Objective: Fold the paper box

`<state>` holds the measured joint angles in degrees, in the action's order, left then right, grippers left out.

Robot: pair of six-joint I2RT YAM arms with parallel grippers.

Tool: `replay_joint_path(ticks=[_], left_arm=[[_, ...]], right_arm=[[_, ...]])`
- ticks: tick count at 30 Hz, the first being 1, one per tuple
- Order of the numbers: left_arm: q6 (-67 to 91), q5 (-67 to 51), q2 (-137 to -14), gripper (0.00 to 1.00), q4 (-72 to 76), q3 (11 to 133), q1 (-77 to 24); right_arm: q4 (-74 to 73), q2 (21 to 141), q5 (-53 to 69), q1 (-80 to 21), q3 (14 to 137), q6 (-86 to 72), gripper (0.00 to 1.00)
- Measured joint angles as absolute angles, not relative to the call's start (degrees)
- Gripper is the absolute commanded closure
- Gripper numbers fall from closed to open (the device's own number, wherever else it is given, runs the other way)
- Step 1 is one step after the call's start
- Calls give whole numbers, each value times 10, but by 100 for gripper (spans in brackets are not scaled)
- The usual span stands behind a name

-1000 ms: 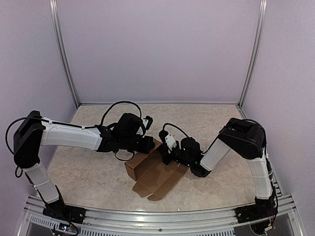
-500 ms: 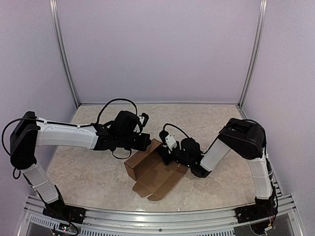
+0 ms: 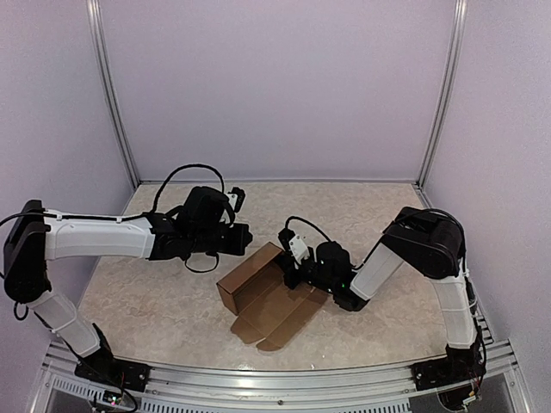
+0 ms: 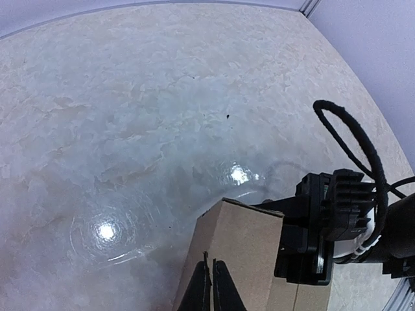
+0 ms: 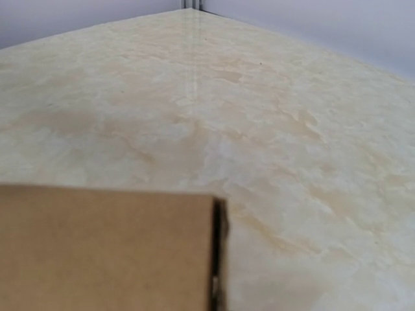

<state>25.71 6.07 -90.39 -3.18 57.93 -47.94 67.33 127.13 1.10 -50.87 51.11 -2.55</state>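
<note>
One marbled table (image 3: 370, 215) carries the paper box (image 3: 258, 292) at its centre, half-formed, with walls raised and near flaps lying flat. The right gripper (image 3: 287, 268) is clamped on the end of the box's far wall. The left gripper (image 4: 211, 275) has its fingers pressed together, holds nothing, and sits near that same wall.

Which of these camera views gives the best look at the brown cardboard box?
The top external view: the whole paper box shows, walls raised, flaps flat. Left wrist catches only one upright wall; right wrist just a close brown panel.
</note>
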Motion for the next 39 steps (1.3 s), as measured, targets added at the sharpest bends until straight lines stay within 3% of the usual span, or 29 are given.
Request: replay_joint_path(ticks=[2, 6, 11, 17, 29, 33, 39], left_arm=[[257, 63, -904, 96, -33, 574, -479], [258, 66, -904, 96, -35, 567, -477], [263, 71, -901, 92, -36, 558, -474], [266, 78, -882, 83, -42, 553, -464], [260, 83, -860, 49, -45, 549, -457], [253, 82, -853, 37, -45, 544, -453], [250, 78, -841, 34, -43, 533, -447]], right_arm=[[673, 1271, 11, -509, 511, -25, 100], [674, 1271, 11, -509, 510, -26, 72], [675, 1267, 11, -509, 498, -23, 53], [664, 1230, 12, -509, 465, -20, 44], [537, 1031, 3, -509, 376, -13, 36], [463, 948, -1, -504, 347, -34, 22], [324, 842, -1, -497, 342, -65, 8]])
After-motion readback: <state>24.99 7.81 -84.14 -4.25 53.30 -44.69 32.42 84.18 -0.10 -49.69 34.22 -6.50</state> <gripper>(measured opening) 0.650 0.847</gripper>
